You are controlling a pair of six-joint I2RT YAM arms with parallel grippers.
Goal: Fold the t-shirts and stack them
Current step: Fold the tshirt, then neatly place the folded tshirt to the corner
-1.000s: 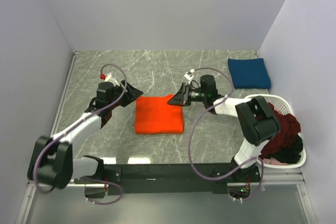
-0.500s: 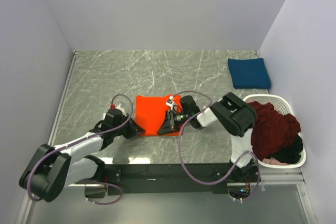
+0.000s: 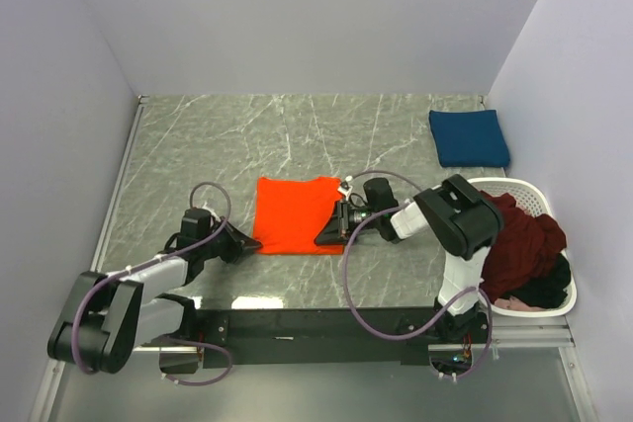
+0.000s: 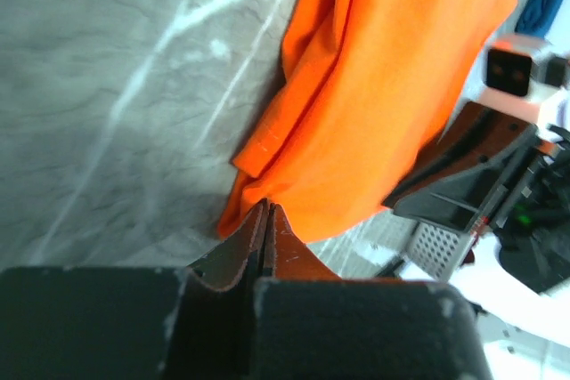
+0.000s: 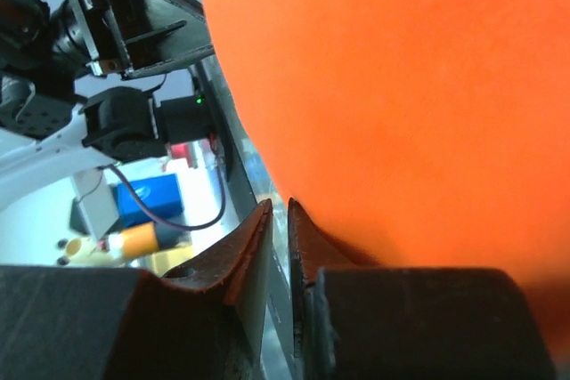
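Observation:
The bright orange t-shirt [image 3: 297, 212] lies folded flat near the middle of the table. My left gripper [image 3: 245, 244] lies low at its near left corner. In the left wrist view the jaws [image 4: 267, 206] are pressed together, with the orange cloth [image 4: 383, 68] bunched at their tips. My right gripper [image 3: 324, 237] is at the near right corner. Its jaws [image 5: 278, 205] stand a narrow slit apart, and the orange cloth [image 5: 401, 86] rests against one finger. A navy t-shirt [image 3: 469, 137] lies folded at the far right.
A white basket [image 3: 524, 187] stands at the right edge, holding a maroon t-shirt [image 3: 524, 239] and a black one [image 3: 544, 289]. Grey walls close the table on the left, back and right. The arms' black base rail runs along the near edge.
Both arms dropped from the shirt's far corners to its near corners. The left jaws closed at the near left corner, and the right jaws narrowed to a slit.

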